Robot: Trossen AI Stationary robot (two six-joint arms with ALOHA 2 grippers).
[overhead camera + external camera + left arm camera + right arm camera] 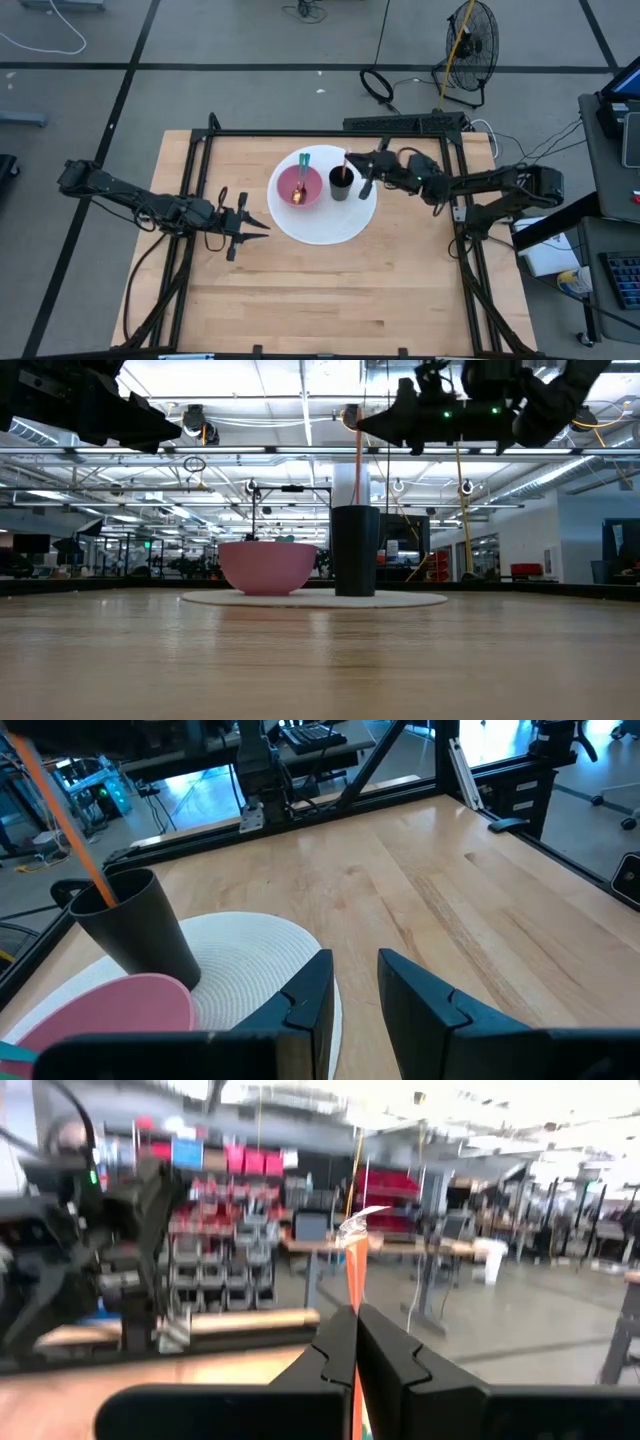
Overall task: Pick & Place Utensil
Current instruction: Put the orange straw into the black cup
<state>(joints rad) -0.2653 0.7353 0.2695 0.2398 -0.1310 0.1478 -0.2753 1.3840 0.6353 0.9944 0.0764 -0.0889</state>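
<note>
The right end effector (366, 172), closed on the orange-handled utensil (357, 465), holds it upright so it stands in the black plastic cup (341, 184). The left end effector (247, 224) waits part-open and empty over the wooden table (400, 290), beside the round white plate (340, 228).

- The place is a large industrial robotics lab or workshop, open-plan, with a wooden work table (330, 290) at its centre.
- A grey floor (200, 40) marked with dark tape lines surrounds the table, with loose cables (40, 40) lying on it.
- A floor fan (470, 45) stands beyond the table, near a coiled black cable (405, 123).
- A black metal frame (200, 160) edges the table.
- The ceiling (250, 420) is high, with bright strip lights and exposed pipes and beams.
- Shelves of red and blue storage bins (230, 1190) line the background.
- Workbenches (420, 1250) and more equipment stand farther off in the open hall.
</note>
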